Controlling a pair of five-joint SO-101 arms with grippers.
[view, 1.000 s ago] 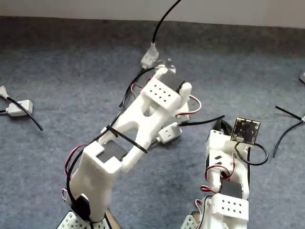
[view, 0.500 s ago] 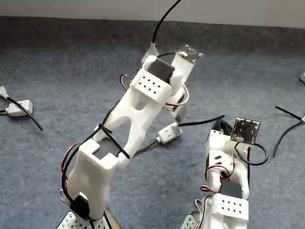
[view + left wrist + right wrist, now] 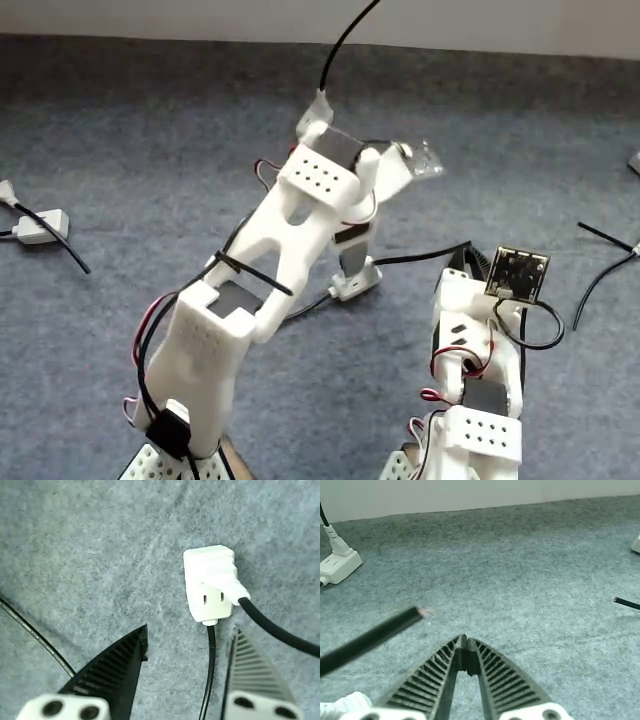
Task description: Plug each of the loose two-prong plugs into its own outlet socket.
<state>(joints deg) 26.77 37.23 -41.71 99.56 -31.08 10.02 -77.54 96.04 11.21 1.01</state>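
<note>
While my left gripper (image 3: 191, 630) hangs wide open over the white outlet socket (image 3: 205, 592) on the grey carpet (image 3: 90, 550), a white plug (image 3: 226, 577) on a black cord sits on it. My right gripper (image 3: 464, 642) is closed, empty, with a black cable end (image 3: 395, 624) just beside it.

Outlet socket (image 3: 209, 582) glossy white plastic; table cover (image 3: 90, 555) matt grey felt.

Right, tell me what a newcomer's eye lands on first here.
The big white left arm stretches diagonally across the grey carpet in the high view. The left end effector hangs open over a white outlet socket with a black cord. The right end effector sits shut, low over the carpet.
</note>
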